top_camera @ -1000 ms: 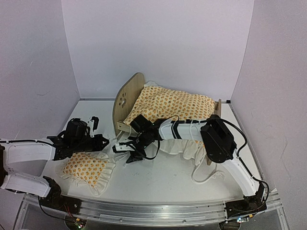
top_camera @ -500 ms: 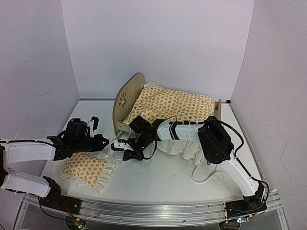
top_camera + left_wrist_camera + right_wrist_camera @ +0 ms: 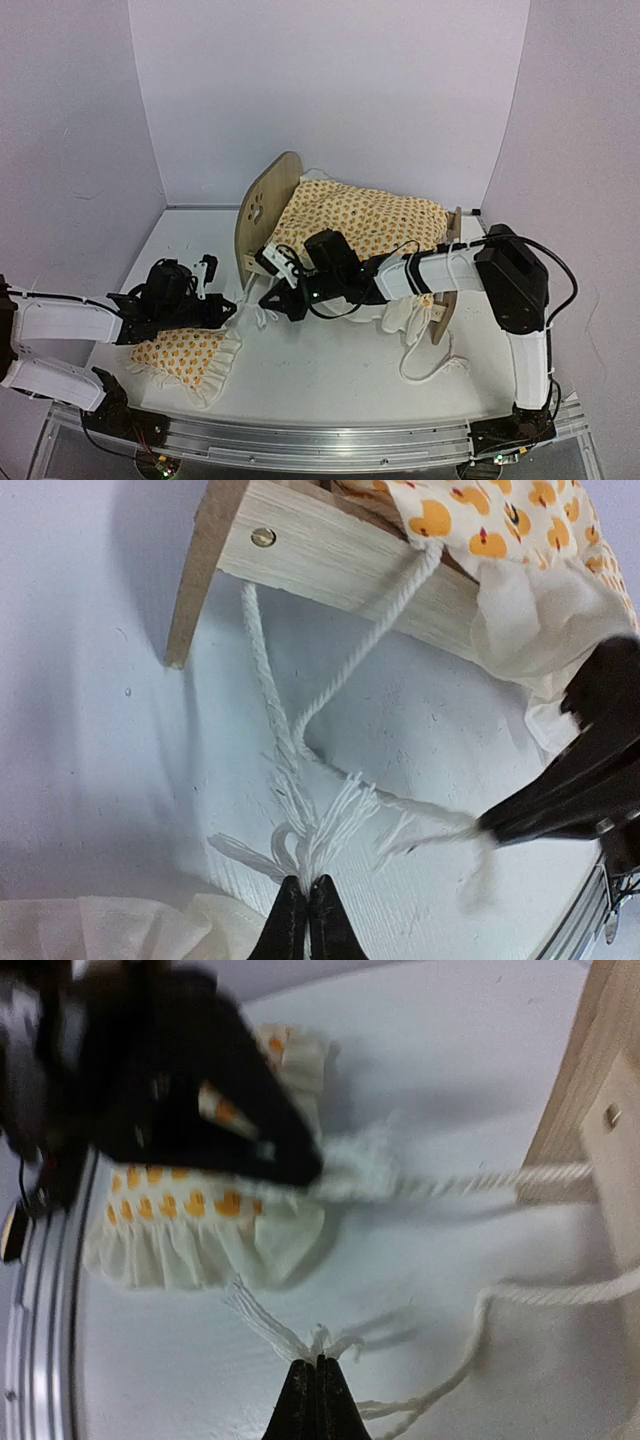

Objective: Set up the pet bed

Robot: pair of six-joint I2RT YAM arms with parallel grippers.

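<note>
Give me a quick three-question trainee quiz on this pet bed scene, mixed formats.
1. Short answer: what covers the pet bed?
2. True or false: the right gripper is open.
3. Multiple choice: the pillow lies A) on the pet bed, B) on the table, off the bed, C) against the back wall.

Key
1. The orange-patterned blanket.
2. False: it is shut on the frayed end of a white cord.
3. B.
</note>
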